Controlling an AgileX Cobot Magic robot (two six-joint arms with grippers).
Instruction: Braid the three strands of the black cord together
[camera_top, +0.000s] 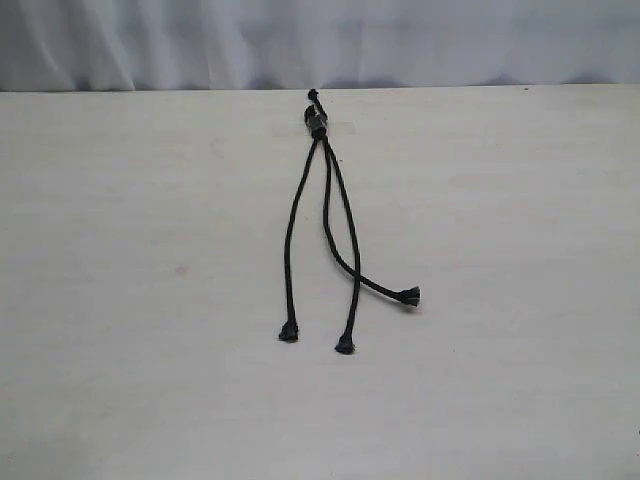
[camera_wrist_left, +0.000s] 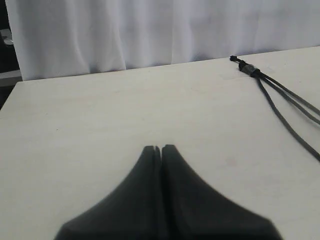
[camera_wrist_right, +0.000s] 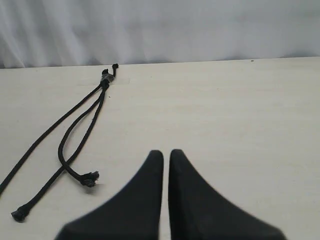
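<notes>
The black cord (camera_top: 316, 118) lies flat in the middle of the table, its knotted, banded end toward the far edge. From there the three strands (camera_top: 293, 230) fan toward me. Their knobs rest at the left (camera_top: 288, 333), middle (camera_top: 345, 346) and right (camera_top: 410, 296). The right strand crosses the middle one low down. My left gripper (camera_wrist_left: 160, 148) is shut and empty, well away from the cord's knot (camera_wrist_left: 248, 68). My right gripper (camera_wrist_right: 166, 152) is shut on nothing, high over the table. Neither gripper shows in the exterior view.
The pale table (camera_top: 130, 300) ends at a far edge just behind the knot. A white curtain (camera_top: 320, 40) hangs behind that edge. A small dark speck (camera_top: 527, 88) sits at the far right edge.
</notes>
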